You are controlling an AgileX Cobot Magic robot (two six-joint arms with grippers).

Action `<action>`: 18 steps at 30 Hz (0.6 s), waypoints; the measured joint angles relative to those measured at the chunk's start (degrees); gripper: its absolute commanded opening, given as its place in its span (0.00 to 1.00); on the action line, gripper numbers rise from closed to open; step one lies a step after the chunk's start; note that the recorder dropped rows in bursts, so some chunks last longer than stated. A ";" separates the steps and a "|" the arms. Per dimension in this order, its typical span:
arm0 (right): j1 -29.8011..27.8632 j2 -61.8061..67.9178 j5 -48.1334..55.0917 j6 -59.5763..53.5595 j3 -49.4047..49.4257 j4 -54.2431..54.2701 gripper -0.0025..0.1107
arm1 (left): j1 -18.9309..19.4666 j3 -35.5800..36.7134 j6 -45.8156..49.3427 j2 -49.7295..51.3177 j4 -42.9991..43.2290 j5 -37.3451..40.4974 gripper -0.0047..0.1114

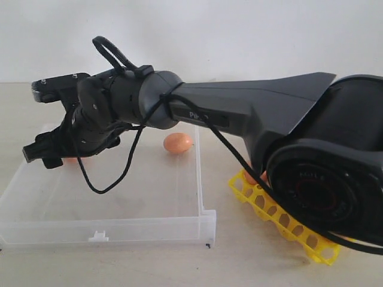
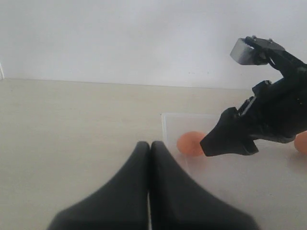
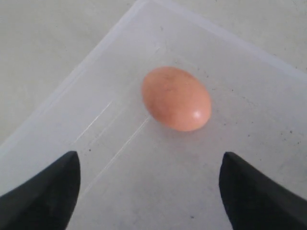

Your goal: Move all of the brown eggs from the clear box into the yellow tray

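The clear box lies on the table at the left. One brown egg rests near its far right side. A second brown egg lies in the far left corner, mostly hidden in the exterior view under my right gripper. That gripper hangs open well above the box floor, and the egg lies just beyond its fingertips, untouched. The yellow tray sits at the right, partly behind the arm, with an egg showing at its far end. My left gripper is shut and empty, outside the box's left wall.
The right arm stretches across the box from the right and hides much of the tray. A loose black cable dangles from the wrist over the box. A pale wall stands behind the table.
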 measured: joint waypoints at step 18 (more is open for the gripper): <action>0.21 0.91 -1.75 -28.57 -0.48 -5.94 0.69 | 0.00 0.00 0.00 0.00 0.00 0.00 0.00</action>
